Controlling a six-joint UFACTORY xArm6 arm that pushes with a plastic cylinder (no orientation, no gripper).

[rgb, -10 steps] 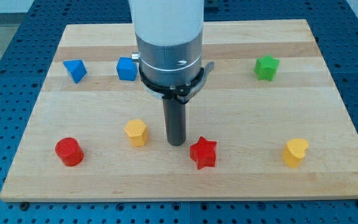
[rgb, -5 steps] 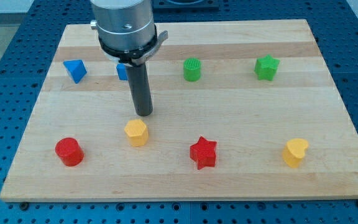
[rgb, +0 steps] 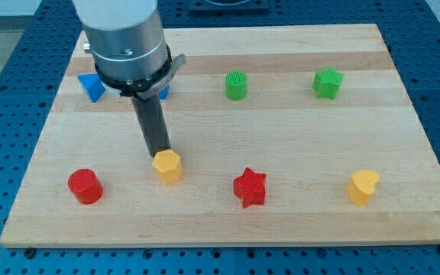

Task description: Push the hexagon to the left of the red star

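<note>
The yellow hexagon [rgb: 168, 166] lies on the wooden board [rgb: 281, 130] at the lower middle-left. The red star [rgb: 250, 187] lies to its right, lower middle, with a gap of about a block's width or more between them. My tip [rgb: 159, 155] stands right at the hexagon's upper left edge, touching or nearly touching it. The rod rises from there to the arm's grey body at the view's top left.
A red cylinder [rgb: 85, 186] sits at the lower left. A blue block [rgb: 91, 86] and another blue block [rgb: 163, 91], partly hidden by the arm, sit at the upper left. A green cylinder [rgb: 236, 85], a green star [rgb: 328, 82] and a yellow heart-like block [rgb: 363, 186] lie to the right.
My tip moved from beside the red star up and to the left, then came down to the hexagon's upper left edge. The hexagon has moved slightly toward the front; no other block has visibly moved.
</note>
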